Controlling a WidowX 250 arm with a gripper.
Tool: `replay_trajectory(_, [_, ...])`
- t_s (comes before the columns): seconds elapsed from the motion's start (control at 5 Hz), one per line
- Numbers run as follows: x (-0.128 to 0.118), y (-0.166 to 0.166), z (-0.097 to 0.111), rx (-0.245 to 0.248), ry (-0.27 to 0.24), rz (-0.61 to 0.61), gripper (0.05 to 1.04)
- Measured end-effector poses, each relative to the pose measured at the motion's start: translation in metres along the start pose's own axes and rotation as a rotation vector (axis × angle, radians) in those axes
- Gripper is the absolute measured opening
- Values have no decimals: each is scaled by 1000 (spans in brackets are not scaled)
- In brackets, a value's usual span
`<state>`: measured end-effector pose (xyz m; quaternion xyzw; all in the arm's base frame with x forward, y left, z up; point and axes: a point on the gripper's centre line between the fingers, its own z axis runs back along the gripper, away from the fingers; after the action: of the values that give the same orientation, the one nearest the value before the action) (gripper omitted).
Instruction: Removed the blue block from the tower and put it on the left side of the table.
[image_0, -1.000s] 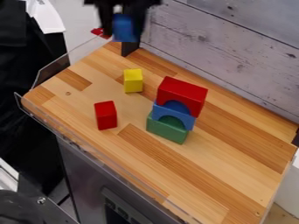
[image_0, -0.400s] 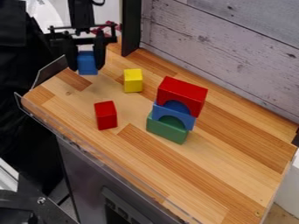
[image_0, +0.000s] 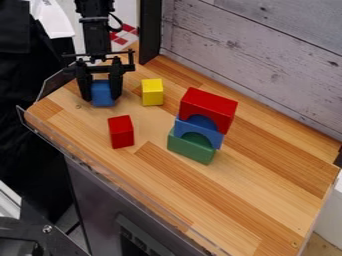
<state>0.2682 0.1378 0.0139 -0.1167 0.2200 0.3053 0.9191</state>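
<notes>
Lettering, labels, numbers and signs at the scene: none legible.
</notes>
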Motion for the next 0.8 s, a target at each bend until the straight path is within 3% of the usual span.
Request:
replay_trajectory(0.2, [1, -1, 0, -5, -4, -11, 629])
replay_trajectory(0.4, [-6, -6, 5, -33, -37, -13, 940])
replay_trajectory(0.6, [-25, -16, 57, -17, -196, -49, 1001])
replay_trajectory(0.8, [-56, -30, 94, 30, -269, -85, 999])
